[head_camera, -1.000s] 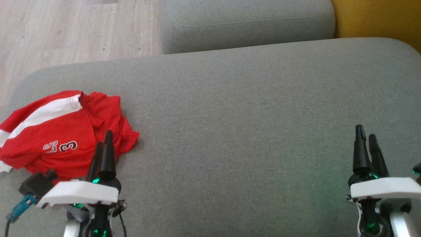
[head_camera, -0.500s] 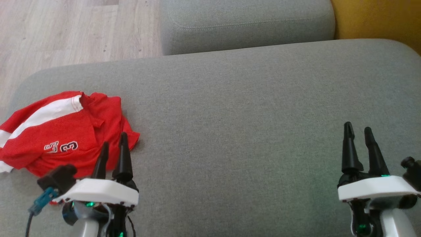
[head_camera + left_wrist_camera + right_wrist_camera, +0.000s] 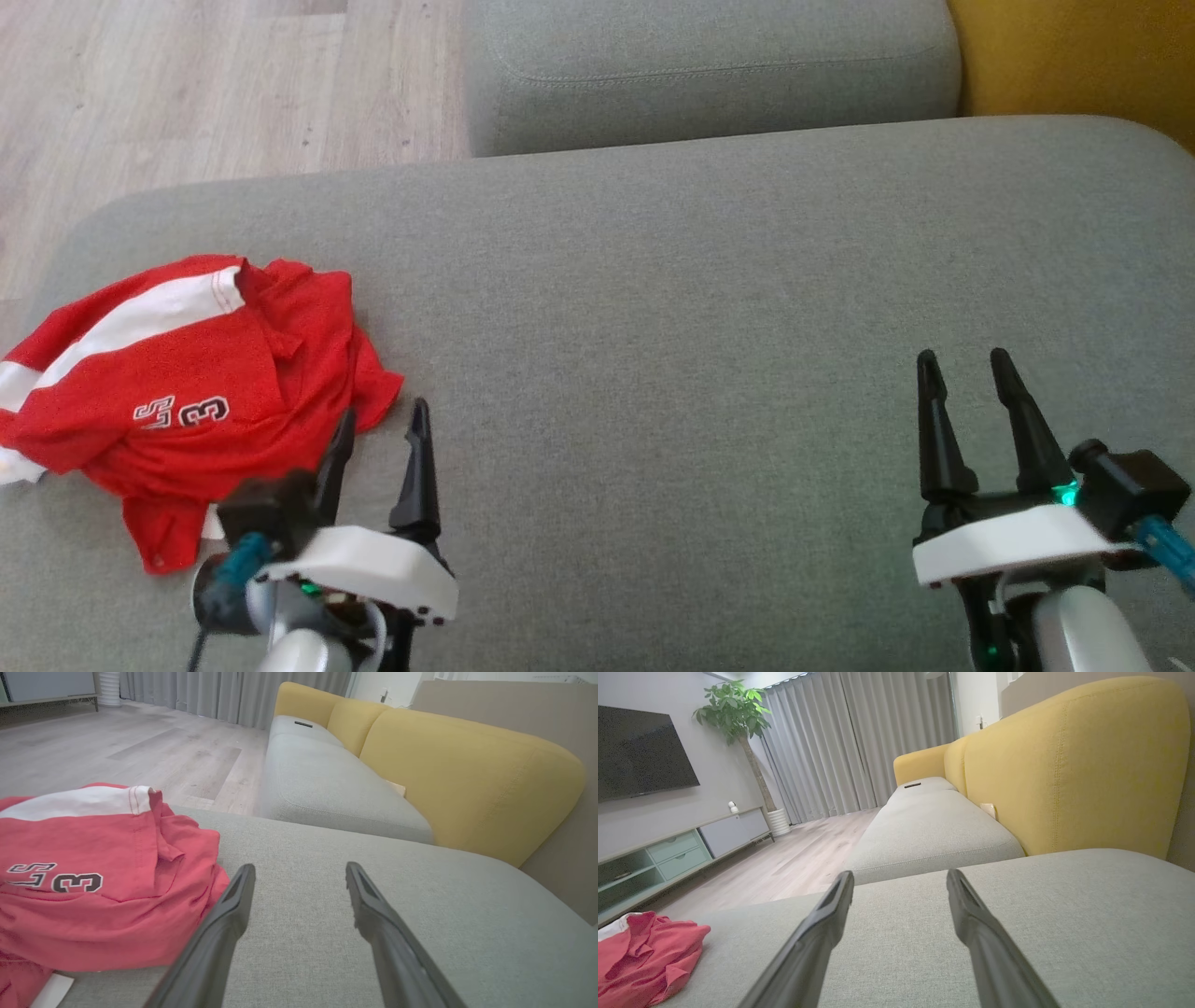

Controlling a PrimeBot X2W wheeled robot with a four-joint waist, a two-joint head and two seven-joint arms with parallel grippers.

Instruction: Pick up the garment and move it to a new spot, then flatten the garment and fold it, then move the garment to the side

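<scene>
Head view: red garment (image 3: 177,392) lay crumpled at the left end of the grey cushion (image 3: 700,308). Left gripper (image 3: 384,411) just beside it, fingers apart. Right gripper (image 3: 963,358) well apart from it, fingers apart.
Left wrist view: garment left of fingers.
Right wrist view: garment at lower left.

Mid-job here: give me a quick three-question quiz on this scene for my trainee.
1. True or false: the left hand is clamped on the red shirt.
2. The shirt lies on: A) wooden floor B) grey sofa cushion C) yellow backrest.
3. Which is nearer the shirt: left or right hand?
Key: 1 false; 2 B; 3 left.
</scene>
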